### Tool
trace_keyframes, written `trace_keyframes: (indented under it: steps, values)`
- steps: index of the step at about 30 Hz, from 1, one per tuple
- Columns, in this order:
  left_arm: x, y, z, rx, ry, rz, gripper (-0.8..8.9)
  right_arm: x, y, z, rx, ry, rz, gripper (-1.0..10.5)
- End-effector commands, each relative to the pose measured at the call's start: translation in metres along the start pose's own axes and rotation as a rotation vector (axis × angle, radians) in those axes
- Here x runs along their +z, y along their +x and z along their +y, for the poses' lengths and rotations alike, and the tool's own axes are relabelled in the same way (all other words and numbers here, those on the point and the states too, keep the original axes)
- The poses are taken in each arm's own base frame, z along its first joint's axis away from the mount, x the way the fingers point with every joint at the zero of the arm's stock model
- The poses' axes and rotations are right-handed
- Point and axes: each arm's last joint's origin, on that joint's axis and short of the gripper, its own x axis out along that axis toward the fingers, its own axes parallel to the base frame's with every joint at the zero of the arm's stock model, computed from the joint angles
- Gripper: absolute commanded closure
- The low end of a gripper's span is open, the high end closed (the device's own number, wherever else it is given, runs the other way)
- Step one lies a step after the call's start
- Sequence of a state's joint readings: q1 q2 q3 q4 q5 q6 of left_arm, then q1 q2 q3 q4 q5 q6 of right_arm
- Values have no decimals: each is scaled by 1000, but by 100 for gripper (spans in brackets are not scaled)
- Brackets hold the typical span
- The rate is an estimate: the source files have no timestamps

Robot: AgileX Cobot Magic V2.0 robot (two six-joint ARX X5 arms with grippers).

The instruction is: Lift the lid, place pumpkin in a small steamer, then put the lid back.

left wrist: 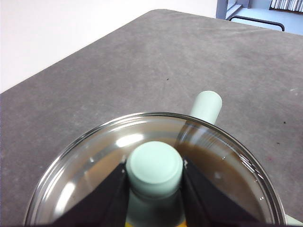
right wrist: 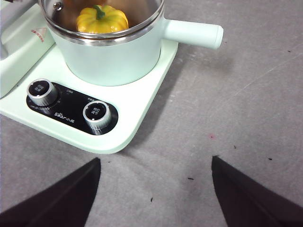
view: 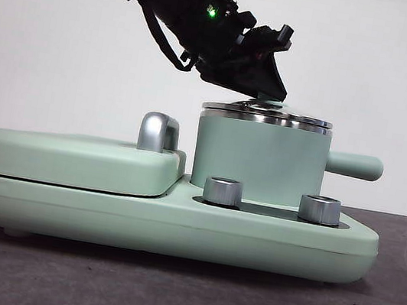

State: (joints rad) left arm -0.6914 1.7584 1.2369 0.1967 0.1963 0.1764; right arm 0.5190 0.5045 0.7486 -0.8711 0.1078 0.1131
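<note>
The small steamer [view: 260,161] stands on the right half of the base, its straight handle [view: 356,166] pointing right. On its steel rim rests the lid [view: 267,116], level and seated. My left gripper [view: 263,92] comes down from the upper left, and in the left wrist view its jaws press against both sides of the lid's mint knob [left wrist: 155,163], so the left gripper [left wrist: 155,189] is shut on it. The pumpkin [right wrist: 102,20] lies inside the small steamer [right wrist: 113,56], seen through the glass. My right gripper [right wrist: 156,189] hangs open over the grey table beside the base.
The wide mint base appliance [view: 176,226] carries a flat griddle cover [view: 71,159] with a steel handle [view: 159,131] on its left. Two steel dials [view: 223,191] [view: 319,209] sit on its front panel. Grey tabletop [right wrist: 246,109] lies around it.
</note>
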Motion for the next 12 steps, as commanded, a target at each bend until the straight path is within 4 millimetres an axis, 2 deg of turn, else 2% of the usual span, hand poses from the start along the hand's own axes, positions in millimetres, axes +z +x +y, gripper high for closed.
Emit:
trace_keyframes:
  steps: [1, 12]
  values:
    - [12, -4, -1, 0, 22, -46, 804, 2, -1, 1, 2, 7, -13, 587]
    - [4, -1, -3, -25, -43, 21, 804, 2, -1, 0, -16, 9, -14, 587]
